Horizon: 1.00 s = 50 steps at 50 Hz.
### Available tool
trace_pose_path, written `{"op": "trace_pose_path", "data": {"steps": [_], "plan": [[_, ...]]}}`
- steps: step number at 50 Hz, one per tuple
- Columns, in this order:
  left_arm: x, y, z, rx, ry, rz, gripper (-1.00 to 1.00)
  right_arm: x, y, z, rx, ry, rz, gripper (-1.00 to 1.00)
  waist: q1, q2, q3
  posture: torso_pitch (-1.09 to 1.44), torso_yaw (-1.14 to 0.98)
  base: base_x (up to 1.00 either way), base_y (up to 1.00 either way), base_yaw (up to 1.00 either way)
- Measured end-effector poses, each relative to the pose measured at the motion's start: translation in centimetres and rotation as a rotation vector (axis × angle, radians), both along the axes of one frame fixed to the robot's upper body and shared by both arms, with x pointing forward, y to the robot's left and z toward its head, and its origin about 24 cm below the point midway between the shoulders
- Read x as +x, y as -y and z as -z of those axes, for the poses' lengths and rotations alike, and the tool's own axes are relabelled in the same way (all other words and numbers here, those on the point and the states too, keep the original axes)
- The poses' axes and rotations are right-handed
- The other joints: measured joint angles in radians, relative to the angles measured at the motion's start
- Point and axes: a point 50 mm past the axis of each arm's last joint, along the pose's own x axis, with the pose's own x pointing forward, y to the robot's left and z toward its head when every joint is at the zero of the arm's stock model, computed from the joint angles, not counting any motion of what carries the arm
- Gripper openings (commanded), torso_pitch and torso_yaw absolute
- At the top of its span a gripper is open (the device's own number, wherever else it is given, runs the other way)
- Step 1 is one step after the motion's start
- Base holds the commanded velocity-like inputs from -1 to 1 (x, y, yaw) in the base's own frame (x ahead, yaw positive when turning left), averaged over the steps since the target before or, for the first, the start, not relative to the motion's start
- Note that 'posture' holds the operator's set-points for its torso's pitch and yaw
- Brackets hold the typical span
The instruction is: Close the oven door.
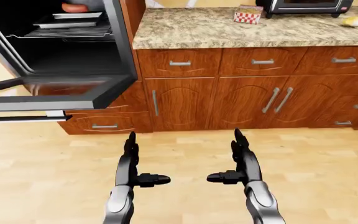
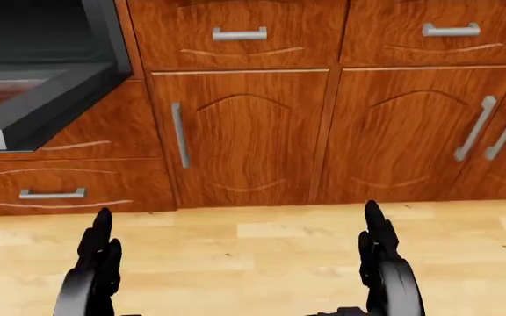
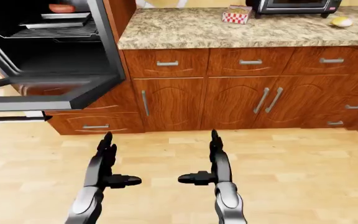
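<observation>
Over the wooden floor [image 1: 36, 172] your left hand [image 1: 129, 161] and right hand [image 1: 244, 161] hold open, empty fingers, the lowered oven door [image 1: 48, 95] up-left of them, unreached.

— Where is the oven door [image 1: 54, 95]?
— At the left-eye view's left edge, hanging open, dropped flat and level.
— How does it look?
— Dark inner face, grey rim, below the black oven [image 1: 61, 46] cavity holding racks.

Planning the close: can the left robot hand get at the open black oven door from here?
Probably yes: the left robot hand is open and empty, bare wooden floor lies between, and the black oven door hangs open up-left.
</observation>
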Motion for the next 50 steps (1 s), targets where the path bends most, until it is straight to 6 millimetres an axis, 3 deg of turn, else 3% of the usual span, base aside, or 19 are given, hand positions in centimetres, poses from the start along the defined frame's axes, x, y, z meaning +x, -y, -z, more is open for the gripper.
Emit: {"op": "trace_pose_path", "data": {"steps": [1, 3, 5, 6, 10, 14, 18, 22, 27, 30, 33, 37, 43, 50], "plan": [[0.1, -0.1, -0.6, -0.004, 0.02, -0.001, 1.0, 0.1, 0.0, -0.5, -0.001, 0.017, -0.001, 1.0, -0.001, -0.004, -0.008, 0.0, 0.0, 0.0, 0.0, 0.0], [0.5, -0.3, -3.4, 0.025, 0.124, 0.015, 1.0, 0.5, 0.2, -3.1, -0.005, 0.097, -0.002, 1.0, 0.006, -0.004, -0.051, 0.0, 0.0, 0.0, 0.0, 0.0], [1.0, -0.7, -5.4, 0.041, 0.173, 0.015, 1.0, 0.8, 0.4, -4.8, -0.006, 0.139, -0.008, 1.0, 0.008, -0.012, -0.03, 0.0, 0.0, 0.0, 0.0, 0.0], [1.1, -1.1, -5.9, 0.045, 0.173, 0.011, 1.0, 0.9, 0.5, -5.1, -0.013, 0.143, -0.014, 1.0, 0.008, -0.012, -0.041, 0.0, 0.0, 0.0, 0.0, 0.0], [2.1, -3.1, -7.0, 0.084, 0.166, 0.003, 1.0, 1.8, 2.7, -6.8, -0.039, 0.146, 0.007, 1.0, 0.01, -0.003, -0.06, 0.0, 0.0, 0.0, 0.0, 0.0], [2.3, -6.7, -5.8, 0.116, 0.108, -0.054, 1.0, 2.3, 6.2, -7.0, -0.064, 0.115, 0.043, 1.0, 0.009, -0.001, -0.07, 0.0, 0.0, 0.0, 0.0, 0.0], [1.9, -9.7, -2.1, 0.152, 0.005, -0.105, 1.0, 2.4, 9.7, -5.2, -0.033, 0.039, 0.099, 1.0, 0.01, -0.002, -0.071, 0.0, 0.0, 0.0, 0.0, 0.0], [0.6, -11.3, 3.2, 0.174, -0.127, -0.125, 1.0, 2.4, 12.1, -0.9, -0.003, -0.074, 0.132, 1.0, 0.007, -0.009, -0.067, 0.0, 0.0, 0.0, 0.0, 0.0], [-2.1, -13.6, 6.8, 0.222, -0.222, -0.19, 1.0, -0.2, 15.3, 3.8, -0.036, -0.19, 0.228, 1.0, 0.005, -0.012, -0.055, 0.0, 0.0, 0.0, 0.0, 0.0], [-3.9, -14.3, 7.9, 0.235, -0.237, -0.258, 1.0, -1.9, 16.1, 5.9, -0.069, -0.232, 0.263, 1.0, 0.002, -0.008, -0.057, 0.0, 0.0, 0.0, 0.0, 0.0], [-5.3, -13.5, 8.7, 0.259, -0.222, -0.271, 1.0, -3.7, 16.3, 7.2, -0.095, -0.262, 0.282, 1.0, 0.0, -0.003, -0.06, 0.0, 0.0, 0.0, 0.0, 0.0], [-7.5, -12.5, 9.9, 0.281, -0.241, -0.27, 1.0, -5.7, 16.0, 8.3, -0.126, -0.281, 0.291, 1.0, -0.004, -0.003, -0.06, 0.0, 0.0, 0.0, 0.0, 0.0], [-11.0, -13.2, 11.1, 0.308, -0.318, -0.323, 1.0, -8.8, 15.7, 9.9, -0.166, -0.346, 0.321, 1.0, -0.002, -0.007, -0.049, 0.0, 0.0, 0.0, 0.0, 0.0], [-13.0, -13.0, 12.0, 0.315, -0.401, -0.339, 1.0, -11.4, 15.4, 11.2, -0.19, -0.421, 0.359, 1.0, -0.002, -0.001, -0.042, 0.0, 0.0, 0.0, 0.0, 0.0]]}}
